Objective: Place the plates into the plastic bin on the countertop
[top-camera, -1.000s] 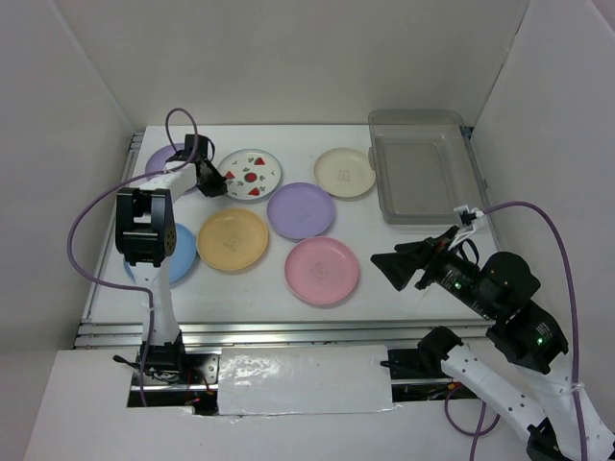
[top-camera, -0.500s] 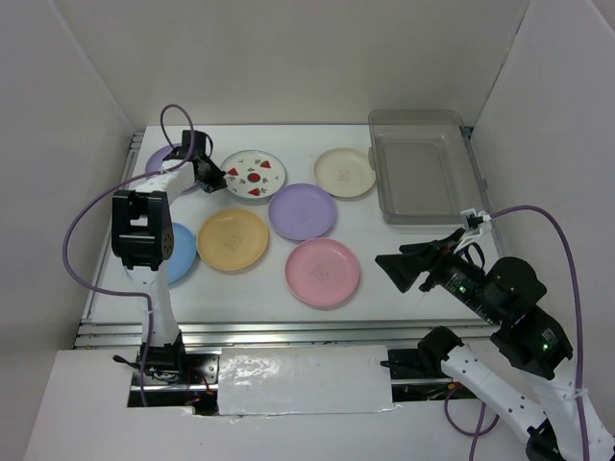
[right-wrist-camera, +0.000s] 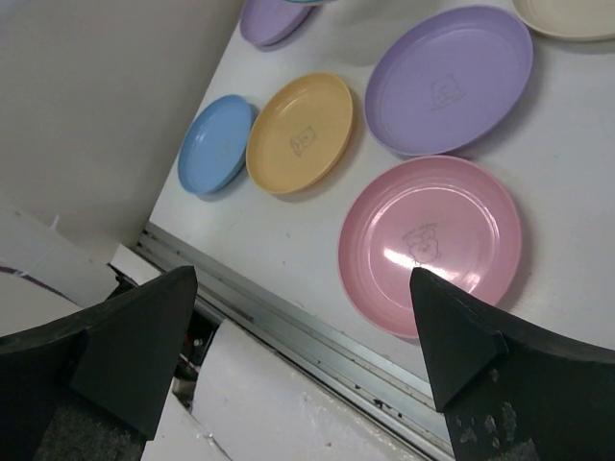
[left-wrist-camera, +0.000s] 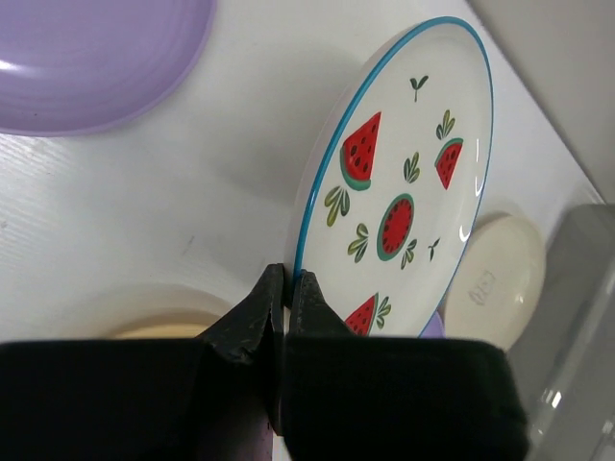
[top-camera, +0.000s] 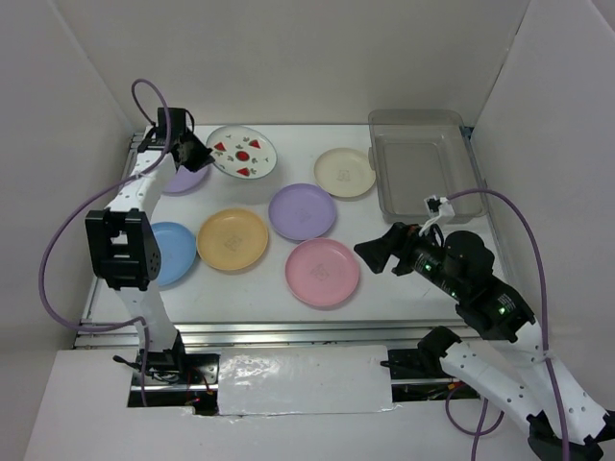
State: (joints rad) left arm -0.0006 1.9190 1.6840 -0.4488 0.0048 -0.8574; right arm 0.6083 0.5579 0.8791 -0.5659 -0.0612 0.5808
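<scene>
The plates are spread over the white countertop point(top-camera: 250, 293), all seven of them outside the bin. Far left at the back lies a lilac plate point(top-camera: 183, 180), partly under my left arm, and nearer the front edge a blue plate point(top-camera: 171, 254). Just right of the lilac one, my left gripper point(left-wrist-camera: 286, 283) is pinched tight on the rim of the white plate with red fruit point(left-wrist-camera: 404, 192), with only that thin edge between my jaws. That plate hangs tilted over the back of the surface. Next comes the yellow-orange plate point(top-camera: 233, 239), flat and just beside the blue one. A second lilac plate point(top-camera: 302, 211) sits in the middle, with the pink plate point(top-camera: 322, 272) just in front of it and the cream plate point(top-camera: 344, 172) behind it to the right. My right gripper point(top-camera: 377, 252) hovers just right of the pink plate, jaws spread wide and holding nothing. The plastic bin point(top-camera: 423, 178) stands at the back right corner, near the cream plate.
</scene>
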